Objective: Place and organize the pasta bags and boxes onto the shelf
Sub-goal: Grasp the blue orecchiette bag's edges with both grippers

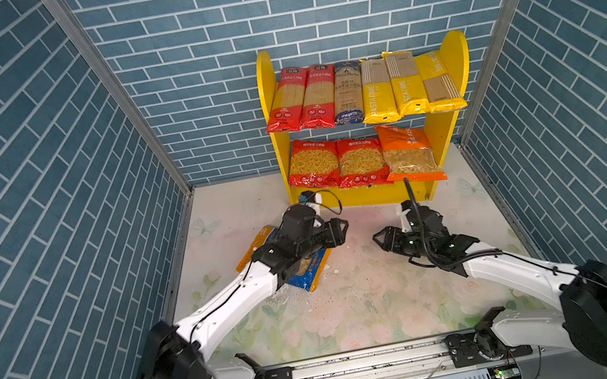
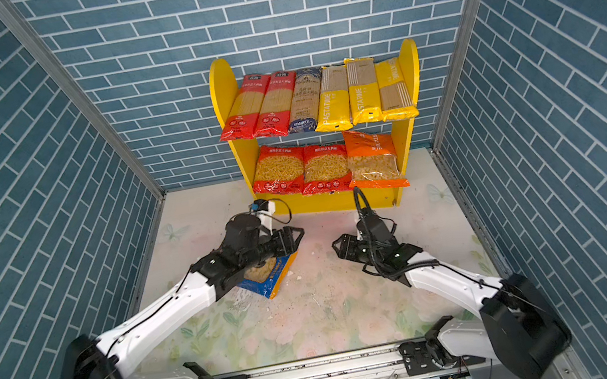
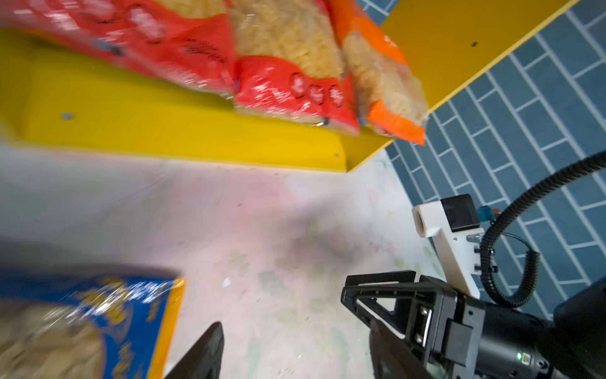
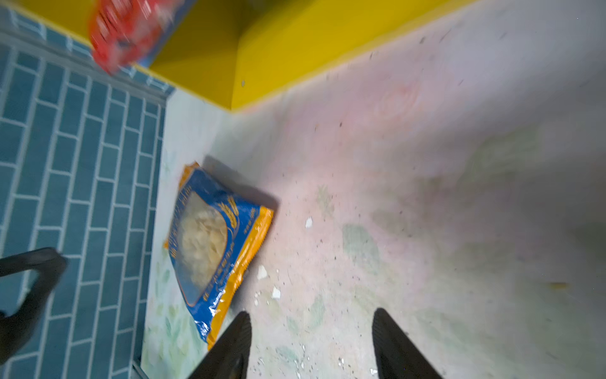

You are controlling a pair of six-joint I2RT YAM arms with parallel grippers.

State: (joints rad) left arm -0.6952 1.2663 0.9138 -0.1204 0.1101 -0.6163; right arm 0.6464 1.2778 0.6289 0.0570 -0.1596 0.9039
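Note:
The shelf (image 1: 265,79) (image 2: 222,86) stands at the back against the wall. Its upper board carries two red, one dark blue (image 1: 348,94) and three yellow spaghetti packs. The lower board holds two red bags and an orange bag (image 1: 407,155) (image 3: 377,75). A blue pasta bag (image 1: 310,273) (image 2: 272,274) (image 3: 98,315) (image 4: 213,242) lies flat on the table, partly hidden under my left arm. My left gripper (image 1: 340,230) (image 3: 295,331) is open just past the bag's edge, holding nothing. My right gripper (image 1: 380,240) (image 4: 311,315) is open over bare table, facing the left one.
White pasta crumbs (image 4: 262,272) are scattered on the floral table cover (image 1: 356,307). Blue brick walls close in the back and both sides. A metal rail (image 1: 366,361) with both arm bases runs along the front edge.

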